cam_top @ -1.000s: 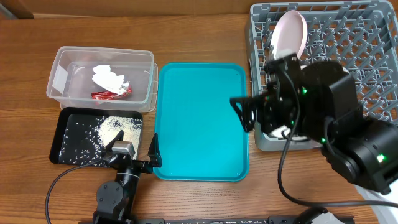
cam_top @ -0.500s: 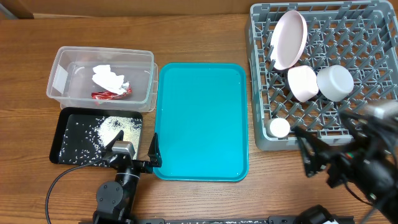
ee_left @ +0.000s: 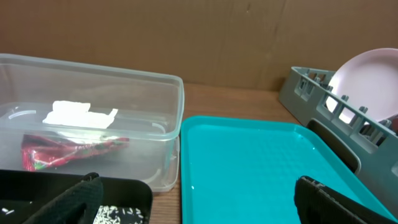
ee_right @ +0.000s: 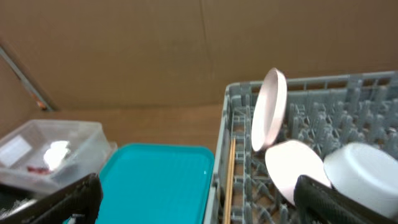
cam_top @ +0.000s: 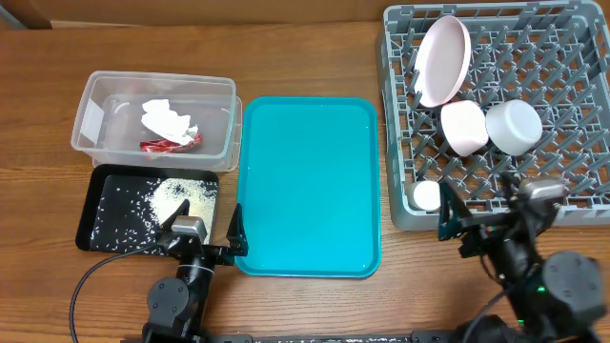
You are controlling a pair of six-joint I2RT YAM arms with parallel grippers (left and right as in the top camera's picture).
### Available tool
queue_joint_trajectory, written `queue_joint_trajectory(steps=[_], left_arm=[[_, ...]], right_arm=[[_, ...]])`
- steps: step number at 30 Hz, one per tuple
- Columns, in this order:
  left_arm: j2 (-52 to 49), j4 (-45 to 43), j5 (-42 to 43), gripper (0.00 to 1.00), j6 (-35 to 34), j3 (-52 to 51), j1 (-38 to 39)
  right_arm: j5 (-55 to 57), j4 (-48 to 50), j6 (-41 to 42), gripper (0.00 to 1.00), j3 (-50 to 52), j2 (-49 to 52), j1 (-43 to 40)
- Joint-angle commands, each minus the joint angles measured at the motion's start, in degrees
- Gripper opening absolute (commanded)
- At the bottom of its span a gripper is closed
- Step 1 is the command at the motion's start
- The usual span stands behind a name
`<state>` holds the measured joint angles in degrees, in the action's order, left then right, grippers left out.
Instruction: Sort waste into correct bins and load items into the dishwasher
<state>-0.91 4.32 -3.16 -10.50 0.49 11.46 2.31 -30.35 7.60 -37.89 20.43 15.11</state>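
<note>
Black fingers of the left gripper (ee_left: pixel 198 182) stand wide apart with nothing between them. It sits at the near table edge, over the gap between the black tray (cam_top: pixel 95 229) and the teal tray (cam_top: pixel 305 186). The black tray holds loose rice grains (cam_top: pixel 172 195), heaped toward its right half. Directly behind it stands the clear tub (cam_top: pixel 91 119), which contains the red-and-white snack wrapper (cam_top: pixel 172 144) and, behind the wrapper, the white tissue (cam_top: pixel 164 119).

The right gripper (ee_right: pixel 198 182) is likewise spread wide and empty. It sits at the near edge of the grey dish rack (cam_top: pixel 581 200), facing across it. Rack contents, near to far:
- a small cup (cam_top: pixel 427 195) at the near left corner;
- a pink-bottomed bowl (cam_top: pixel 464 127) touching a white bowl (cam_top: pixel 513 125) on its right;
- a plate (cam_top: pixel 443 59) standing on edge between the pegs.

In the right wrist view a wooden chopstick (ee_right: pixel 231 180) lies along the rack's left wall. Whether a second one lies beside it cannot be determined.
</note>
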Motion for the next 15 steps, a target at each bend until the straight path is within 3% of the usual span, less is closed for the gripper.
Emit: queue_joint_trajectory(steps=[1,15], left_arm=[[0.5,-0.2,0.2,1.00,-0.2,-0.2,-0.2],[0.5,-0.2,0.2,1.00,-0.2,-0.2,-0.2]], right_arm=[[-2.0,5.0,-0.3,1.00,9.2,-5.9,-1.5],[-2.4,22.6,-0.1,1.00,33.8,-20.3,-3.3]])
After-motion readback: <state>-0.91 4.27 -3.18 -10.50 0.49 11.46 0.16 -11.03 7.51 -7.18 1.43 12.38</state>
